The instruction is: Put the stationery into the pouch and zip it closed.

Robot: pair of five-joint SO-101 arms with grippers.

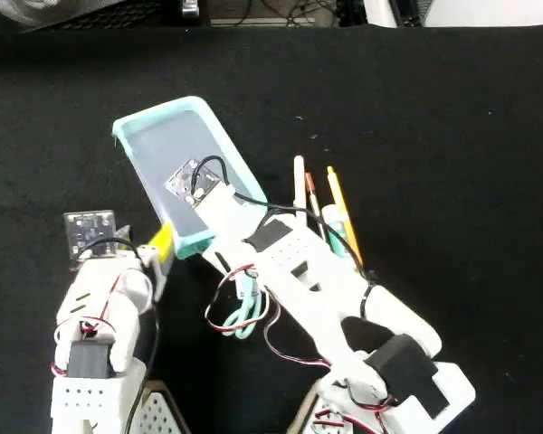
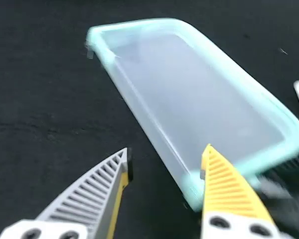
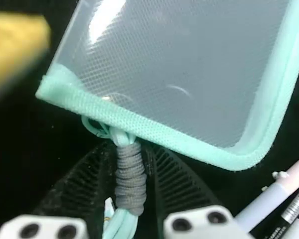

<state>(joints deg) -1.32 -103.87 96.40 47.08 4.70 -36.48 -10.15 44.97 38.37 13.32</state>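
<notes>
Black cloth (image 1: 452,136); right fingers (image 3: 177,181) clamp the cord (image 3: 130,174) on the pouch (image 1: 176,145); left fingers (image 2: 224,184) apart; pens (image 1: 337,203) half-hidden by arm (image 1: 326,280).

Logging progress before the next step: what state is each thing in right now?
pouch: lying flat, looks empty
pens: lying outside, beside pouch
zip cord: pinched by right gripper
left gripper: jaws open, at pouch corner
</notes>
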